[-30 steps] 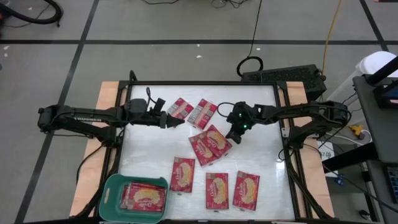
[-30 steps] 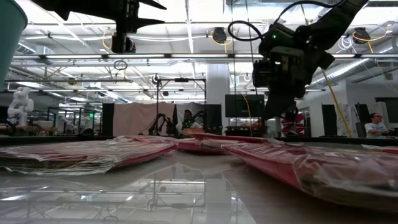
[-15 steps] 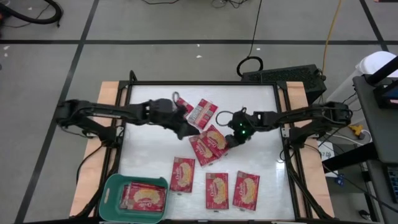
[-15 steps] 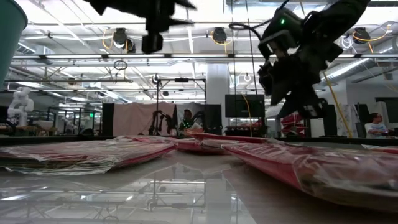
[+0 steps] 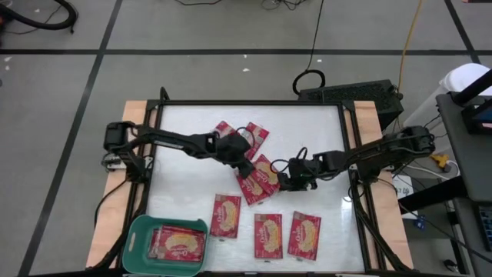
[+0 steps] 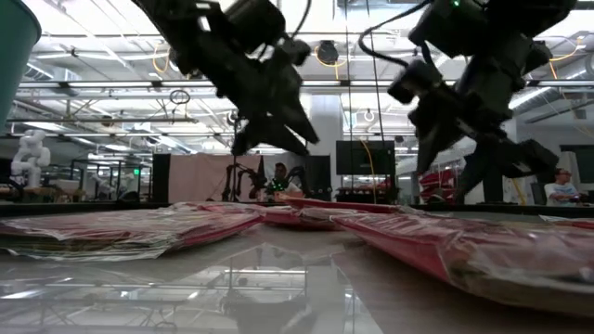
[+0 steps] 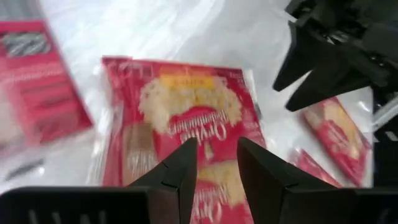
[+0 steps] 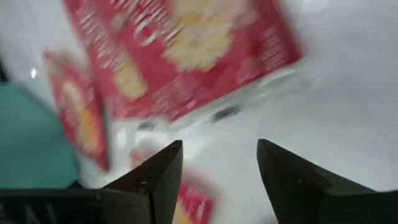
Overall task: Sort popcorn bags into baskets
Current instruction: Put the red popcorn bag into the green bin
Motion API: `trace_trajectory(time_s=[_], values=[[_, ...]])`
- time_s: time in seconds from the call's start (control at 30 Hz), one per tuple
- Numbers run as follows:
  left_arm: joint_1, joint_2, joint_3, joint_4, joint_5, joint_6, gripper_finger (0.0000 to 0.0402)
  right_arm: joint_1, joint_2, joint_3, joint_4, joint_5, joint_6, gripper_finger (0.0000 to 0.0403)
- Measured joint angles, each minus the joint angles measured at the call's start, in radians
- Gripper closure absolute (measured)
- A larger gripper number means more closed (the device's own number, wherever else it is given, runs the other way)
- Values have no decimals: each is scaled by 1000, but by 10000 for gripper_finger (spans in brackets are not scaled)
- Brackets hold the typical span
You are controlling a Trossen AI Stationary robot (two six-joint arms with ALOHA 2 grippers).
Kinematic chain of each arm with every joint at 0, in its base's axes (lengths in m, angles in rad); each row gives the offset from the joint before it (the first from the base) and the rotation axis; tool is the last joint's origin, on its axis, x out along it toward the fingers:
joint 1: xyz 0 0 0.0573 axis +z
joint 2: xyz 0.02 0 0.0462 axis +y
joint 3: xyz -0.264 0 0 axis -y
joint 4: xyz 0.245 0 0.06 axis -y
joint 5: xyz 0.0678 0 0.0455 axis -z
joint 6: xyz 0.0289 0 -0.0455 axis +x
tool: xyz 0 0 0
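I see both grippers over the middle pile of popcorn bags (image 5: 258, 178): left gripper (image 5: 247, 167) part-spread, apparently empty; right gripper (image 5: 286, 183) released. Basket (image 5: 139, 228) at seven o'clock holds two bags.

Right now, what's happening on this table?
Two arms are sorting popcorn bags into a teal basket at the table's near left corner, which already holds bags. The left gripper and the right gripper are both over the overlapping bags mid-table, from opposite sides. Both sets of fingers are parted and neither holds a bag. Three more bags lie in a row at the near edge and two at the far side.
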Motion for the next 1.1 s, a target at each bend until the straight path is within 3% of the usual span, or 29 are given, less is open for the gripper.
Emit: trace_trajectory(time_s=[0.37,0.7,0.9,1.1], values=[[2,147,-2,54,-63,15,284,-2,16,-185,296,84,141,202],[2,174,0,97,-39,-10,284,-23,21,-239,427,202,38,214],[1,175,0,97,-37,-7,284,-68,40,-239,439,203,-57,276],[2,174,-1,101,-22,-4,284,-99,42,-240,466,216,-165,382]])
